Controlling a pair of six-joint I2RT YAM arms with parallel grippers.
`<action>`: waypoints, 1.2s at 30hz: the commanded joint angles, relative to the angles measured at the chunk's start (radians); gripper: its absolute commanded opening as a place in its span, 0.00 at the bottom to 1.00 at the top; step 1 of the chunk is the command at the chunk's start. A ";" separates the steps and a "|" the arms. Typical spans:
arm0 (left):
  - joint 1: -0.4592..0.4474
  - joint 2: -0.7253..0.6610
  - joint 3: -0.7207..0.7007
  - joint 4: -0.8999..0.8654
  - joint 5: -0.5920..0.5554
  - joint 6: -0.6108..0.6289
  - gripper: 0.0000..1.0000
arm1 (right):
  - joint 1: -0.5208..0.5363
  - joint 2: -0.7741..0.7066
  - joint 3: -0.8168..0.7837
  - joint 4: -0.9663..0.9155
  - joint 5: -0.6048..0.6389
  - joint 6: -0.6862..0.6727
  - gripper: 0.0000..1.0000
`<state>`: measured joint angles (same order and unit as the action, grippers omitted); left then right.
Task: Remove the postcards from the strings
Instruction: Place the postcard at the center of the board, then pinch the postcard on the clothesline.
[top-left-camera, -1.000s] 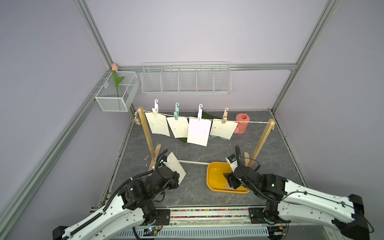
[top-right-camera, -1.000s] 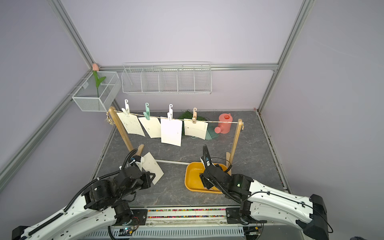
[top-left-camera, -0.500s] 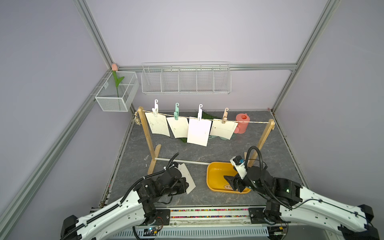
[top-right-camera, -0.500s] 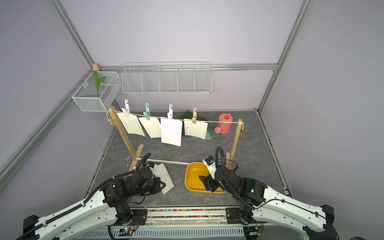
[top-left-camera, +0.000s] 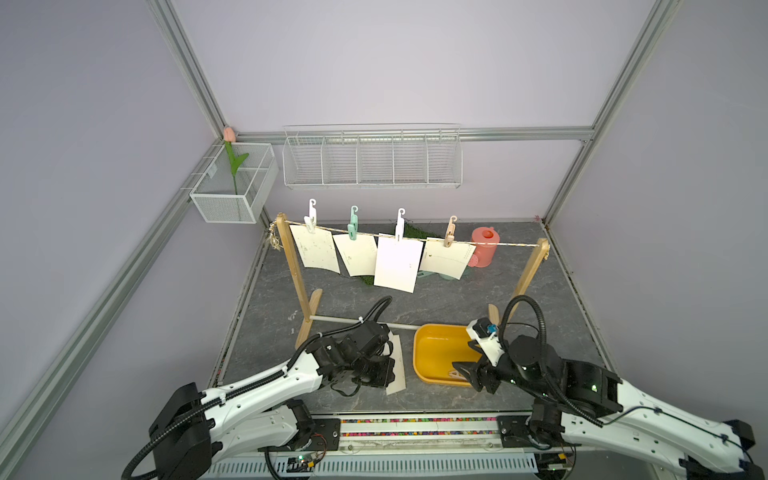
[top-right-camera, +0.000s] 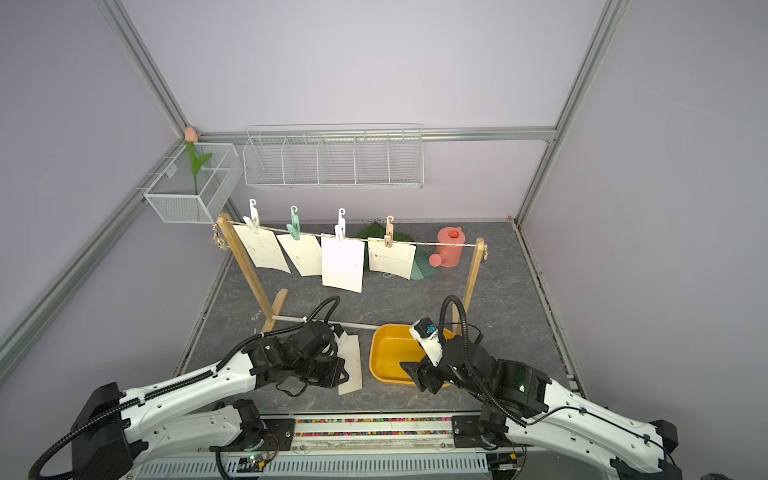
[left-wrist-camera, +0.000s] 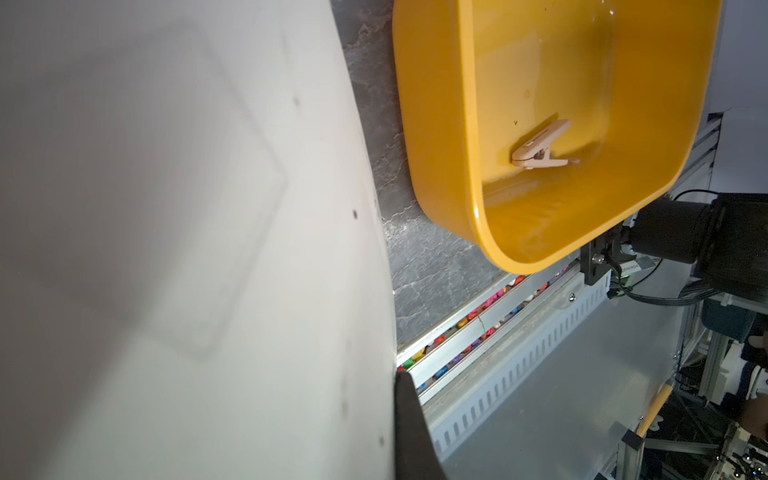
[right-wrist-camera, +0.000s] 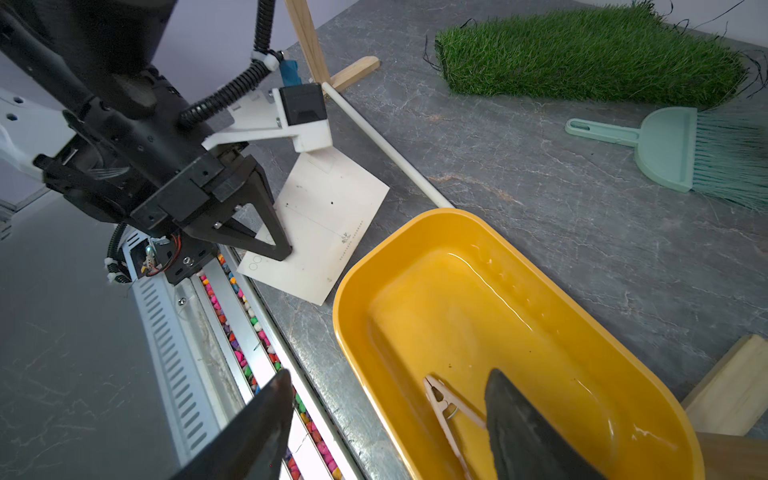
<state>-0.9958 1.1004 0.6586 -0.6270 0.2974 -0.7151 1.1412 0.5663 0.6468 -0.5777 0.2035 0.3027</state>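
Since a second ago the left arm has swung the loose postcard (top-left-camera: 398, 362) away from the foot of the left post (top-left-camera: 291, 270) toward the front of the counter (top-left-camera: 457, 299), just beside the yellow tub (top-left-camera: 417, 353). The right arm has meanwhile turned at its wrist over that tub.

Left fingers (right-wrist-camera: 279, 249) are pressed together on one edge of this postcard (right-wrist-camera: 332, 216), which sits nearly flat and low. Whether it touches the counter I cannot tell. Seen from the left wrist, the postcard (left-wrist-camera: 187, 208) fills about the left half of the frame, with one dark fingertip (left-wrist-camera: 411, 428) at its edge.

Right fingers (right-wrist-camera: 523, 428) stand spread, gripping nothing, above the near end of the tub (right-wrist-camera: 345, 324). A beige clothespin (right-wrist-camera: 442, 409) lies on the tub's bottom below them, partly hidden by one finger. The left wrist view shows the same clothespin (left-wrist-camera: 540, 145).

Farther back, the string (top-left-camera: 498, 244) runs taut between the left post and the right post (top-left-camera: 530, 274). Four postcards (top-left-camera: 395, 268) hang from it side by side, closer to the left post. Each is pinned by a hooked peg: white (top-left-camera: 311, 216), green (top-left-camera: 353, 223), white (top-left-camera: 400, 224) and beige (top-left-camera: 449, 233). A white rod (top-left-camera: 332, 319) joins the posts' feet, and a pink watering can (top-left-camera: 484, 249) stands behind the string.
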 joint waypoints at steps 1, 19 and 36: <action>0.006 0.058 0.049 -0.022 0.040 0.056 0.00 | -0.002 -0.013 0.008 -0.022 0.000 -0.002 0.74; 0.014 0.074 0.152 -0.273 -0.343 0.050 0.39 | -0.002 0.002 0.037 -0.028 0.027 -0.020 0.76; 0.013 -0.513 0.019 0.072 -0.062 0.321 0.50 | -0.003 0.122 0.486 -0.166 -0.237 -0.369 0.85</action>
<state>-0.9855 0.5884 0.7185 -0.6010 0.1841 -0.4271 1.1412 0.6678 1.0912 -0.6910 0.0078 0.0345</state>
